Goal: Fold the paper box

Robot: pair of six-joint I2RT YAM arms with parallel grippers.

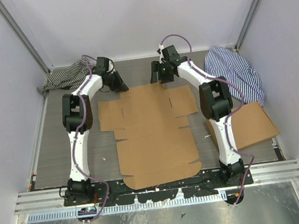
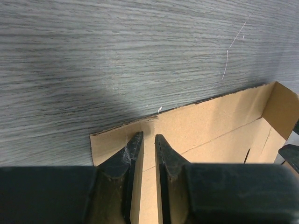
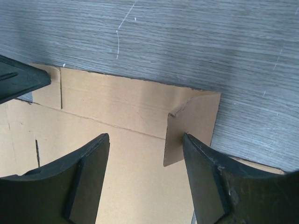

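The paper box [image 1: 152,138] lies as a flat, cross-shaped brown cardboard sheet in the middle of the table. My left gripper [image 1: 119,87] hovers over the far left corner of its far flap [image 2: 210,121]. Its jaws [image 2: 148,136] stand only a narrow gap apart, with nothing between them. My right gripper [image 1: 159,78] is over the far right corner of the same flap [image 3: 117,107]. It [image 3: 145,136] is wide open and empty. A small corner tab [image 3: 187,126] stands bent up next to its right finger [image 3: 201,163].
A thicker stack of flat cardboard [image 1: 253,124] lies at the right beside the right arm. Striped cloths lie in the far left corner [image 1: 64,77] and the far right corner [image 1: 237,72]. Walls close in the grey table [image 1: 56,149] on three sides.
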